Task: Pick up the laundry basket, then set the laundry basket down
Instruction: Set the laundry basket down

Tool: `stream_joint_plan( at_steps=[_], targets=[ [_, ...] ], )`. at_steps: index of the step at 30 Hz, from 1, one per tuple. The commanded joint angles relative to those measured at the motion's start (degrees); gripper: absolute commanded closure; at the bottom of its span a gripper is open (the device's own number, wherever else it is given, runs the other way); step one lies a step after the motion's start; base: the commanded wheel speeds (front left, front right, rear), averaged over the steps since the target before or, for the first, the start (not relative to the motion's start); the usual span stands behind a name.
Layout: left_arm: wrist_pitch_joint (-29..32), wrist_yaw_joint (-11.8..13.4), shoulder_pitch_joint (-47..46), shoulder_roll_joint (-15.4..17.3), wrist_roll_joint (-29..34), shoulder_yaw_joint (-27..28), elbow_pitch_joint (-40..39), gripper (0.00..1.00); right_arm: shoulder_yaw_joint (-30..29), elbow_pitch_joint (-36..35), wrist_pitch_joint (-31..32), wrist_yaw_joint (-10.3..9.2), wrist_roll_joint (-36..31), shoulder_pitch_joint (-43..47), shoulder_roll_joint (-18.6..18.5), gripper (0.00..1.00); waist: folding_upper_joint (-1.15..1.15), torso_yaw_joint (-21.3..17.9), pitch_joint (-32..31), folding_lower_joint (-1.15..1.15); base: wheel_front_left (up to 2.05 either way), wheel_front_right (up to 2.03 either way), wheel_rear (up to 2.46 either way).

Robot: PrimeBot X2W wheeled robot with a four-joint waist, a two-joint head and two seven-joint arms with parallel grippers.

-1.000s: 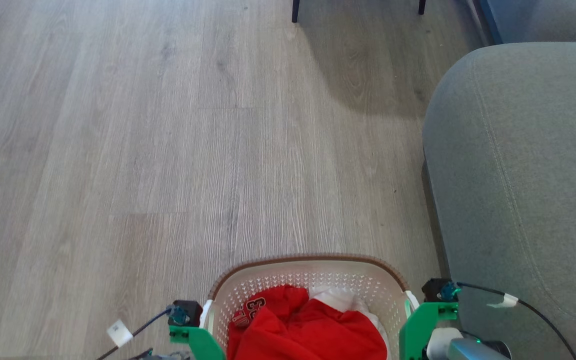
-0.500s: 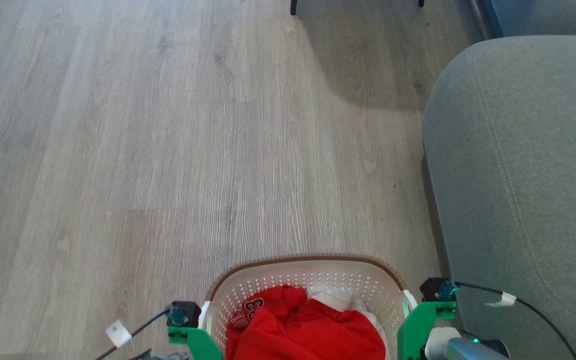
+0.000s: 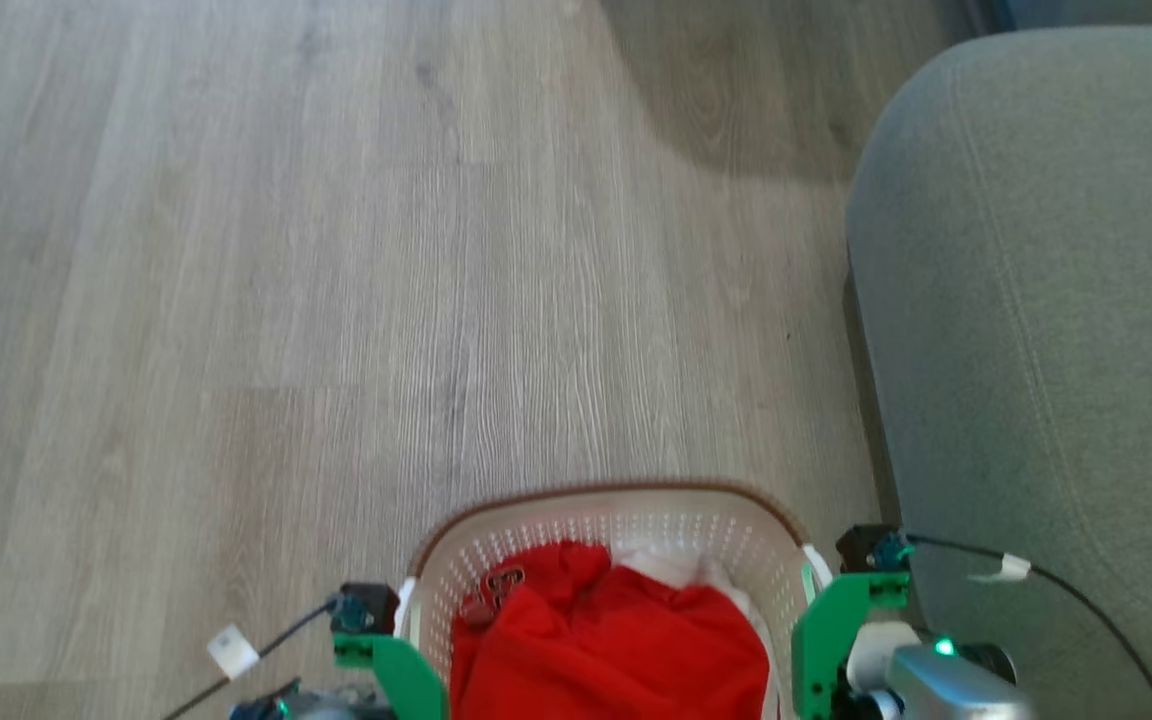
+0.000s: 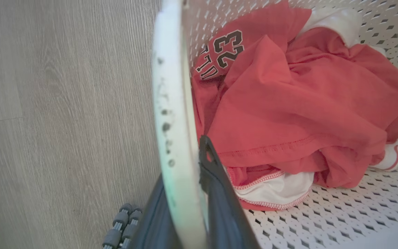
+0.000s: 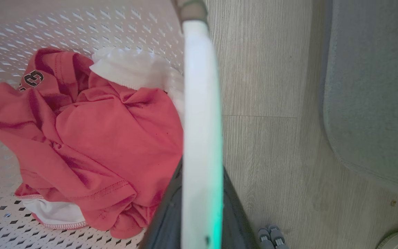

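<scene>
The laundry basket [image 3: 606, 497], cream-white and perforated with a brown rim, sits at the bottom centre of the head view with red clothing [image 3: 616, 640] inside. My left gripper [image 3: 391, 655] is at its left side and my right gripper [image 3: 836, 625] at its right. In the left wrist view the left gripper [image 4: 185, 180] is shut on the basket's white side handle [image 4: 168, 103], one dark finger on each side. The right gripper [image 5: 201, 173] clamps the other white handle [image 5: 200, 86] the same way. I cannot tell whether the basket's bottom touches the floor.
A grey sofa [image 3: 1036, 300] fills the right side, close beside my right gripper. Open wood floor [image 3: 336, 300] stretches ahead and to the left. Small grey rollers [image 4: 119, 224] show near the floor under the left gripper, and another pair [image 5: 271, 237] under the right.
The whole head picture has shifted upward, so the camera moved; the chair legs at the top have left the frame. Both grippers keep the same hold on the basket handles.
</scene>
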Motion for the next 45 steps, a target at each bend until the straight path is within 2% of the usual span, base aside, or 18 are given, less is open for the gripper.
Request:
stream_joint_plan(
  at_steps=[1,11,12,26,36,45],
  targets=[
    [-0.9,0.5,-3.2,2.0,0.1,0.4,0.3,1.0,0.8,-0.4,-1.6,-0.15,0.5,-3.2,-0.8,1.0,0.0,-0.2,1.5,0.0,0.0,0.0,0.0],
    [-3.3,1.1,-10.8,2.0,0.5,0.6,0.5,1.0,1.9,0.5,-3.5,-0.15,0.1,-11.4,-0.8,1.0,0.0,-0.8,10.8,0.0,0.0,0.0,0.0],
    [-3.8,1.1,-13.0,2.2,0.5,0.8,0.5,1.0,1.9,0.7,-4.0,-0.15,0.0,-13.9,-0.8,1.0,0.0,-1.1,13.5,0.0,0.0,0.0,0.0],
    [-7.4,1.8,-27.4,3.0,0.9,1.9,0.6,1.0,0.7,1.4,-7.7,-0.15,-1.9,-28.7,-0.8,1.0,0.0,-1.1,30.6,0.0,0.0,0.0,0.0],
    [-10.0,2.4,-34.0,2.7,1.4,1.9,0.7,1.0,-5.1,1.5,-8.3,-0.15,-8.8,-33.8,-1.3,1.0,0.0,-0.5,39.7,0.0,0.0,0.0,0.0],
    [-11.4,2.9,-36.0,2.3,1.4,1.7,0.7,1.0,-11.1,1.5,-8.9,-0.15,-15.3,-34.0,-1.2,1.0,0.0,-0.3,43.2,0.0,0.0,0.0,0.0]
  ],
)
